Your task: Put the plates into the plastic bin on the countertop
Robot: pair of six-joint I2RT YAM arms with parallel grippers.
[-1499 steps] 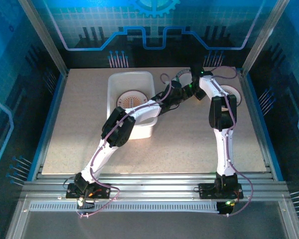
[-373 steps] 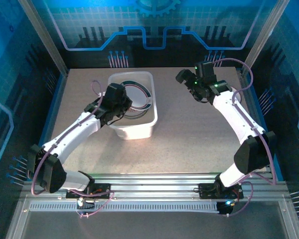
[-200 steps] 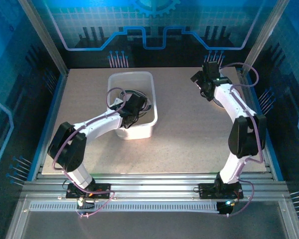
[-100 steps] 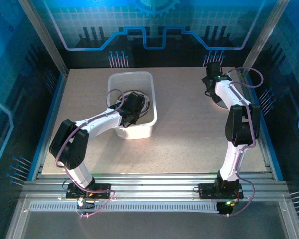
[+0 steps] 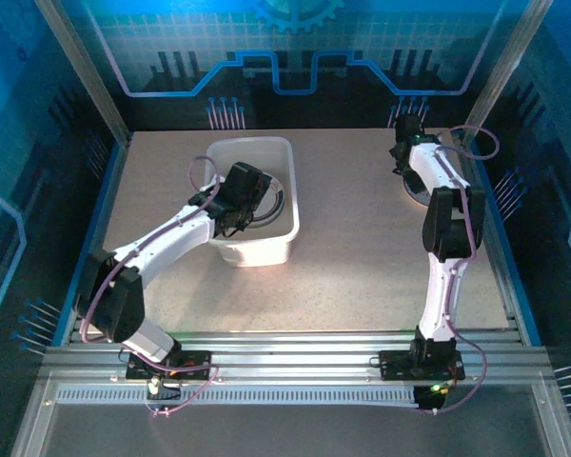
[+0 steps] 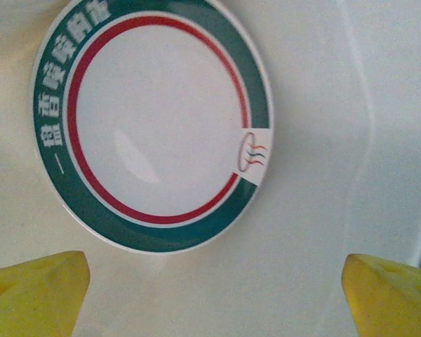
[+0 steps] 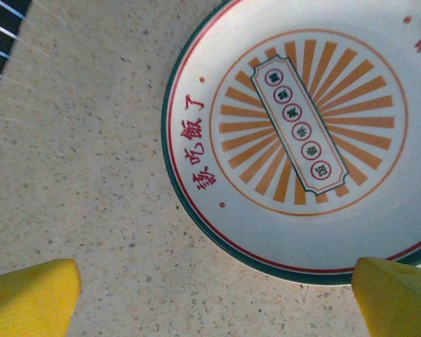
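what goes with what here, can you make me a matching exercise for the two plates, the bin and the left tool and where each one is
Things
1 green-rimmed plate
2 orange sunburst plate
3 plastic bin
4 left tool

Places or states
a flat on the bare countertop, far right
b open, hovering over the bin
c lying inside the bin
d standing on the countertop, left of centre

Pairs: 1-c, 2-a, 3-d, 4-b

Orange-rayed plate (image 7: 312,133) flat on speckled countertop (image 7: 91,175); jaws spread wide.
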